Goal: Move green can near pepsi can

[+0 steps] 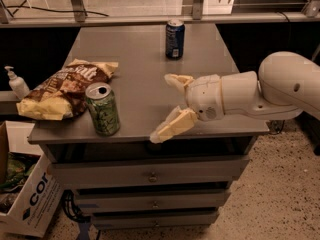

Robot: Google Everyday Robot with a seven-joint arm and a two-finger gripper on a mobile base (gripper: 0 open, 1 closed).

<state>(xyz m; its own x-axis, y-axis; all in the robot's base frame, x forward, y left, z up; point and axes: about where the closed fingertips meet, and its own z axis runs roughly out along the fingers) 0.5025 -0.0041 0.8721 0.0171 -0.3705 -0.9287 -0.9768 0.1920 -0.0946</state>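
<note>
The green can (103, 109) stands upright near the front left of the grey cabinet top (145, 54), its silver top open. The pepsi can (174, 39), dark blue, stands upright at the back middle of the top. My gripper (167, 106) hovers over the front right of the top, to the right of the green can and apart from it. Its two pale fingers (172, 125) are spread wide and hold nothing.
A brown and yellow chip bag (62, 89) lies at the left edge, touching the green can's left side. A soap pump bottle (17, 83) stands further left. A cardboard box (25, 194) sits on the floor at the left. Drawers (150, 176) lie below the top.
</note>
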